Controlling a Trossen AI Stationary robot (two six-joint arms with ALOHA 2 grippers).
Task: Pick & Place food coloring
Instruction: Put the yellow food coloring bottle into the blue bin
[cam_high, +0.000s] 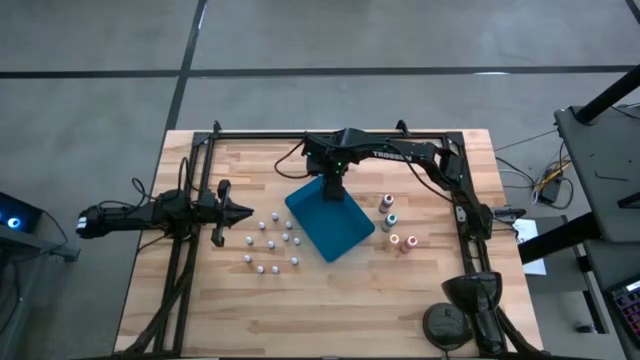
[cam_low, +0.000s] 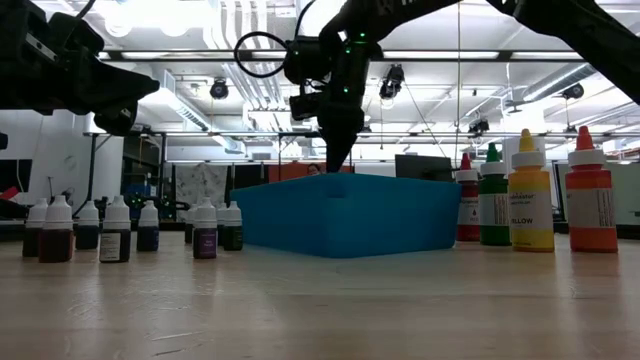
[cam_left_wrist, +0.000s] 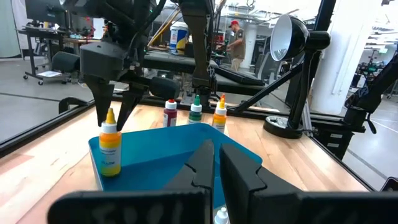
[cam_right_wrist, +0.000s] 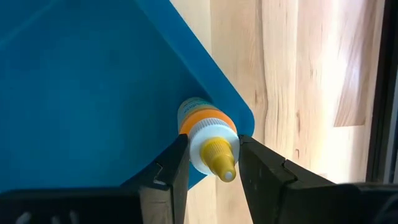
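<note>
Right wrist view: the right hand (cam_right_wrist: 208, 163) stands over a corner of the blue tray (cam_right_wrist: 74, 93), its fingers half-spread either side of a yellow-tipped food coloring bottle (cam_right_wrist: 208, 143) standing upright inside. The left hand (cam_high: 238, 211) waits shut at nine o'clock on the surface (cam_high: 330, 290), just beside the white-topped bottles (cam_high: 270, 244); four coloured-top bottles (cam_high: 397, 224) stand at three o'clock of the tray.

Right gripper (cam_right_wrist: 211, 163) pointing down, gripping; left gripper (cam_high: 240, 211) shut, idle.
</note>
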